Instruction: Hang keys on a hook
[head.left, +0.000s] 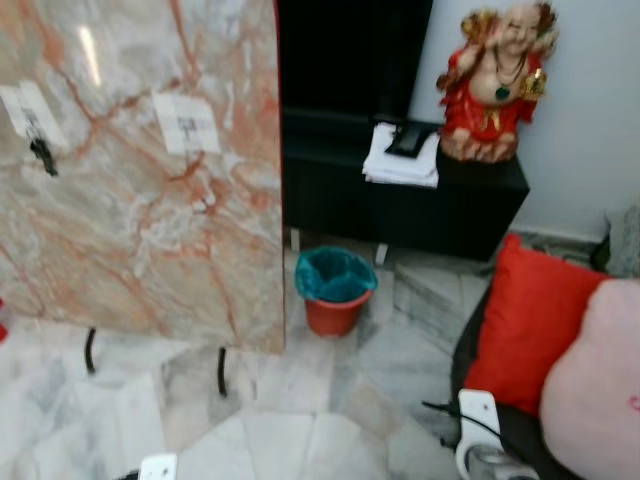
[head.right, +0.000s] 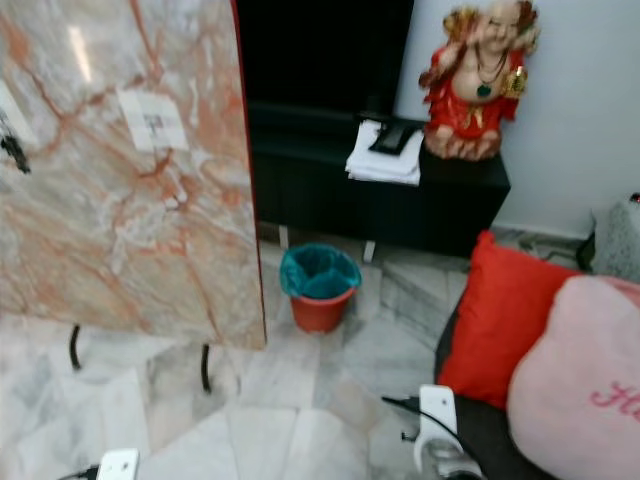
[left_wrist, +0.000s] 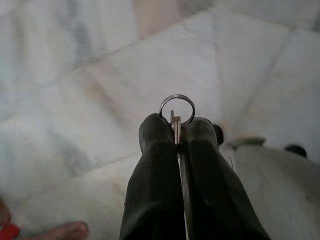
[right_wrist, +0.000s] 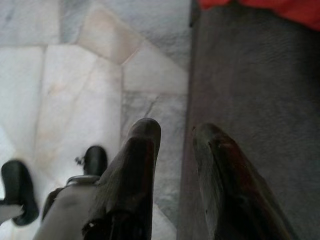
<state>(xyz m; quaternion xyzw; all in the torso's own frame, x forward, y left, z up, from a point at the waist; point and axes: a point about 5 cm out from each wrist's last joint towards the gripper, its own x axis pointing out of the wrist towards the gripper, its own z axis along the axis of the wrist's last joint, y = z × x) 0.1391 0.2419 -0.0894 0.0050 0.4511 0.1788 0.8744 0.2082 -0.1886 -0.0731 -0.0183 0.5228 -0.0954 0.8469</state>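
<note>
My left gripper (left_wrist: 176, 126) hangs low over the marble floor, shut on a set of keys. Their silver key ring (left_wrist: 177, 109) sticks out past the fingertips. High up on the upright marble panel (head.left: 150, 220), at my left front, is a white pad with a small hook (head.left: 186, 122). A second white pad (head.left: 28, 108) near the panel's left edge has a dark bunch of keys (head.left: 42, 155) hanging from it. My right gripper (right_wrist: 175, 132) is open and empty, low beside the dark sofa edge (right_wrist: 250, 100).
The panel stands on thin black legs (head.left: 222, 372). A red bin with a teal liner (head.left: 334, 288) sits right of it, before a black cabinet (head.left: 400, 195) holding white papers and a red figurine (head.left: 495, 80). Red (head.left: 530, 320) and pink cushions lie right. A person's foot (left_wrist: 67, 231) is near my left gripper.
</note>
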